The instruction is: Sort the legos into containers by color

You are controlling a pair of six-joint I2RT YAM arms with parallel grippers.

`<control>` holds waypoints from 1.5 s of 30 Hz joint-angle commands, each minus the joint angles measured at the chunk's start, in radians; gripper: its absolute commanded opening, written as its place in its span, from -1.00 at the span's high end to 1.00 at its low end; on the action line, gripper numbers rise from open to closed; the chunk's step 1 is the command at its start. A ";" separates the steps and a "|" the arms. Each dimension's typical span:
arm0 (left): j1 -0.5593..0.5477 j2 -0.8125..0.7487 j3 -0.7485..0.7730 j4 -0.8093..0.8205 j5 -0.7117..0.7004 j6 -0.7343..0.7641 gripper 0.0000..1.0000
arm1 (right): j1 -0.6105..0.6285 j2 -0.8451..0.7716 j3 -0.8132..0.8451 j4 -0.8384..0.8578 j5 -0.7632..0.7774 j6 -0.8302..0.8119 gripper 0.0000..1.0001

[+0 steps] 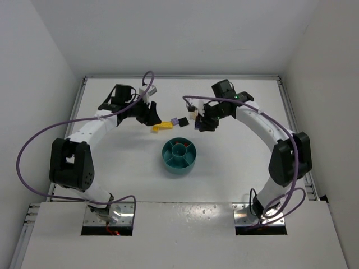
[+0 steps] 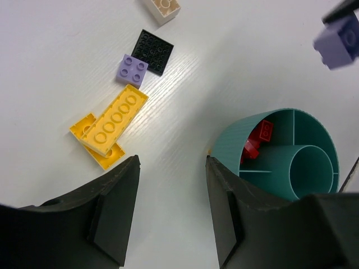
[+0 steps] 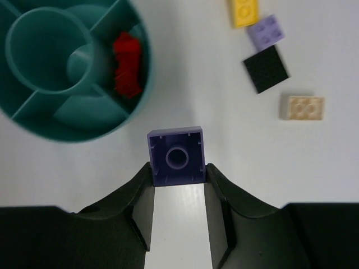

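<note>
In the top external view, a white table (image 1: 112,168) walled in by plain white panels is seen, with the teal dish (image 1: 179,156) set near its middle. The left gripper (image 1: 150,115) and the right gripper (image 1: 201,124) are both held beyond the dish, toward the far edge. Between them the loose bricks are gathered: a yellow pair (image 1: 161,128), a purple one and a black one, too small here to be told apart further.

In the left wrist view, the jaws are spread with nothing between them, hovering over bare table just beside the dish (image 2: 247,147). Red bricks (image 2: 259,137) are seen piled in one outer compartment; the central cup and the other visible sections hold nothing. Two stacked yellow bricks (image 2: 109,126), a small purple brick (image 2: 132,69), a black plate (image 2: 152,51) and a beige brick (image 2: 164,8) lie in a line beyond. The yellow pair is judged the nearest pick.

In the right wrist view, a purple brick (image 3: 176,156) is pinched between the fingertips, underside up, held clear of the table just outside the dish rim (image 3: 143,84). It is presumably carried so for dropping into a free compartment. The surface is matte white, faintly grained.
</note>
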 commanded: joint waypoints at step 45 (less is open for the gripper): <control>-0.018 0.154 0.074 0.053 -0.002 0.020 -0.15 | 0.230 -0.049 -0.051 -0.118 0.058 -0.012 -0.17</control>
